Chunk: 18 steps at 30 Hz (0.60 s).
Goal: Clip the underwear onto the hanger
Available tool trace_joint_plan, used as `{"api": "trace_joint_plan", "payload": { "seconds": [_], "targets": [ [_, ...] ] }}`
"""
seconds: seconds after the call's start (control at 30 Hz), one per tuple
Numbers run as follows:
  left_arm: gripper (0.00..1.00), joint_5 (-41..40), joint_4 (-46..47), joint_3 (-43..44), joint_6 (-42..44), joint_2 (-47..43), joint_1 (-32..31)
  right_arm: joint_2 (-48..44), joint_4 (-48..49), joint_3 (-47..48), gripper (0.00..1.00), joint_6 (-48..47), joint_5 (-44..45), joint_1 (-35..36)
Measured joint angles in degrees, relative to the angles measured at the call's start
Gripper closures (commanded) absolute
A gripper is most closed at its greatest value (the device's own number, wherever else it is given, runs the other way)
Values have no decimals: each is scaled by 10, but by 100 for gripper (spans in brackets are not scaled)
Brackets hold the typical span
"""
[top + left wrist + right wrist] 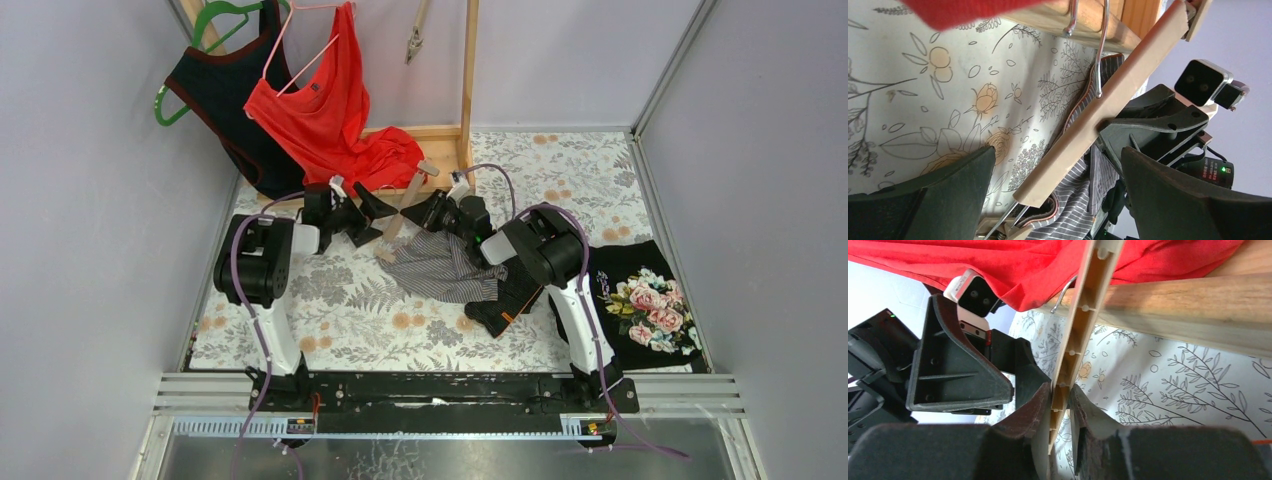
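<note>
Right wrist view shows your right gripper (1060, 402) pinched narrow on the bar of the hanger (1082, 315), while your left gripper (1055, 162) gapes wide either side of it, touching nothing. The striped underwear (440, 268) lies at 5 o'clock of the hanger, its waistband beneath the bar. If the thin bar twists in that pinch, a clip may miss the cloth. No bin shows; the rack (467, 90) at 12 o'clock carries a red top (330, 110).

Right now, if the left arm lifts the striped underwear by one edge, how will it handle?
Probably floppy: the striped underwear lies rumpled in folds, so it should drape and sag. Likely light, being thin cloth. It may drag or snag, since part of it lies under the hanger held by the right fingers.
</note>
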Motion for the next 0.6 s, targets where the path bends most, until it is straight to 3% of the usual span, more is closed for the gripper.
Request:
{"api": "trace_joint_plan", "payload": {
  "seconds": [0.1,0.33,0.6],
  "targets": [
    [9,12,26,0,-11,12,0,3,16,2,81,13,-4,-1],
    [29,61,159,-30,-85,57,0,14,92,-6,85,65,-19,-18],
    [37,87,269,-64,-149,80,0,42,129,-6,86,115,-36,-42]
  ]
}}
